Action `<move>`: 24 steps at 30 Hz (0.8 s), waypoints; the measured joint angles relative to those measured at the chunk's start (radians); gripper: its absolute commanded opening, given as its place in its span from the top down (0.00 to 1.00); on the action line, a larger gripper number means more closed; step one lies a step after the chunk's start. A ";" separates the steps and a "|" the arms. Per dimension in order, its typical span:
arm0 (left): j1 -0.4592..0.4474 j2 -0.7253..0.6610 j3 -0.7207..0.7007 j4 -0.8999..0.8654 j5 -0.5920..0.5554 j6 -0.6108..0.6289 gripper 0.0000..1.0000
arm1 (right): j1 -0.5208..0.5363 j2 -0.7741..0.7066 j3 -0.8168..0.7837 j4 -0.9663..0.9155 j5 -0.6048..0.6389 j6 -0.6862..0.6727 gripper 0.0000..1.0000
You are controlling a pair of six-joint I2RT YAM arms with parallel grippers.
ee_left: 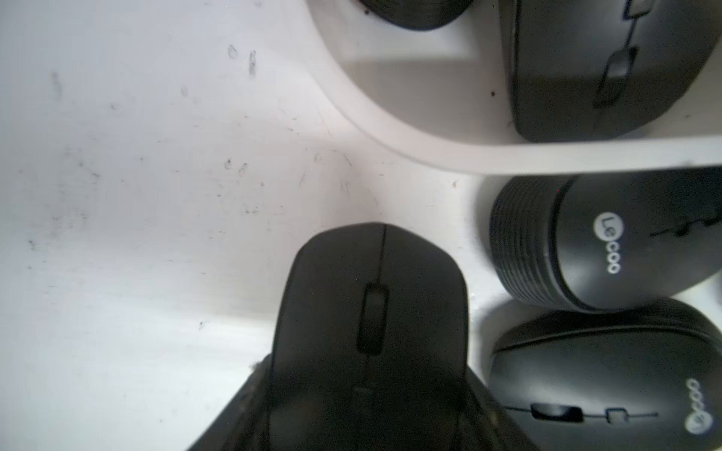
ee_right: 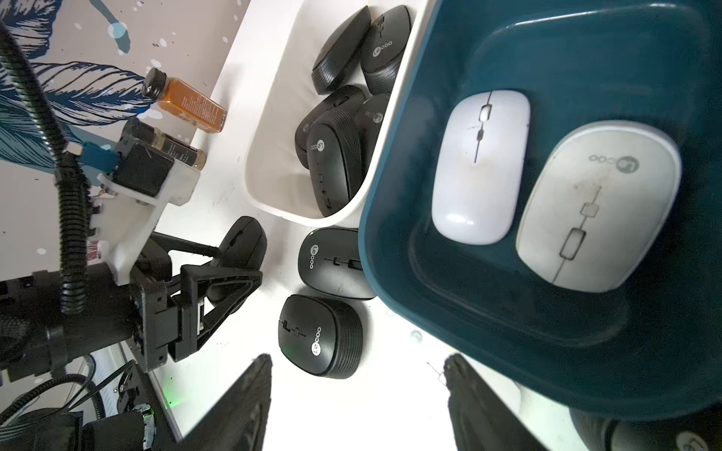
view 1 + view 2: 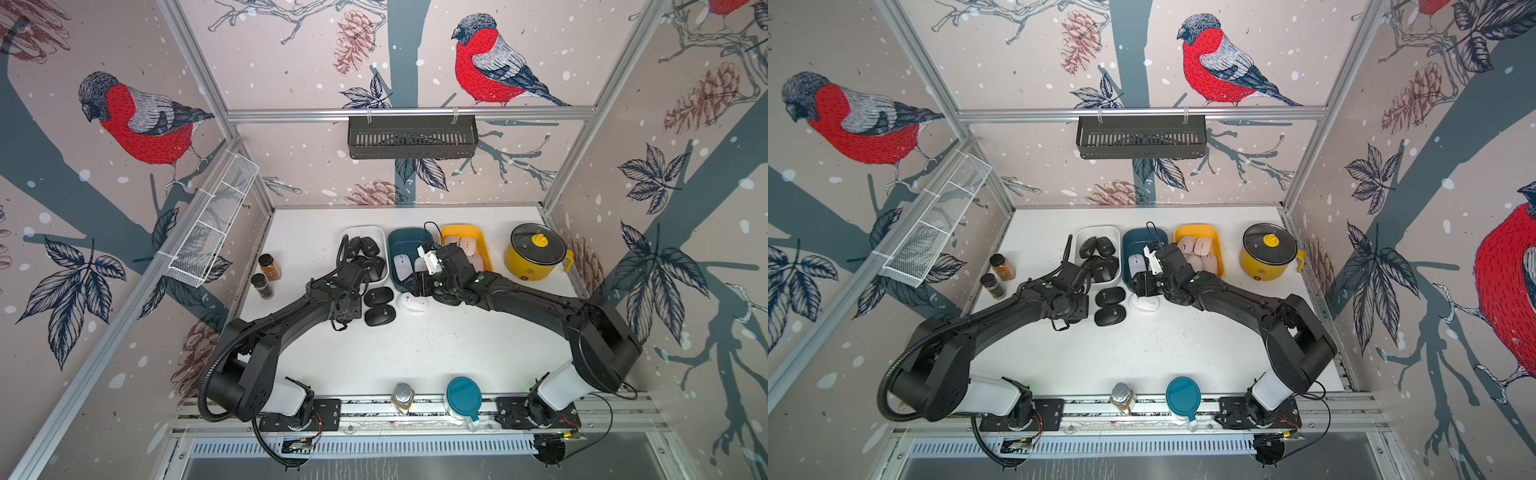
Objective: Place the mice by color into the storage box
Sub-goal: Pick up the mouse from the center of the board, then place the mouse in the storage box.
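My left gripper (image 1: 363, 410) is shut on a black mouse (image 1: 371, 312), held just in front of the white bin (image 1: 429, 152); the right wrist view shows that same held mouse (image 2: 242, 242). In both top views the arm hides it. Two black mice (image 3: 378, 297) (image 3: 379, 316) lie on the table beside it. The white bin (image 3: 365, 230) holds black mice, the teal bin (image 3: 405, 235) white mice (image 2: 480, 164), the yellow bin (image 3: 461, 230) pink mice. My right gripper (image 2: 357, 375) hangs open and holds nothing, at the teal bin's front edge, above a white mouse (image 3: 412, 302).
Two spice bottles (image 3: 270, 266) (image 3: 262, 286) stand left of the white bin. A yellow pot (image 3: 534, 251) sits at the back right. A silver-capped jar (image 3: 402, 397) and a teal-lidded container (image 3: 463, 397) stand at the front edge.
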 measured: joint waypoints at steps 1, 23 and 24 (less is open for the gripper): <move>0.000 -0.016 0.006 -0.008 -0.008 -0.003 0.38 | 0.000 -0.005 0.000 -0.002 0.003 0.000 0.30; 0.001 0.044 0.354 -0.054 -0.064 0.028 0.38 | -0.006 -0.128 -0.045 -0.019 0.096 0.007 0.30; 0.001 0.068 0.382 -0.046 -0.064 0.038 0.38 | -0.008 -0.135 -0.049 -0.021 0.105 0.007 0.30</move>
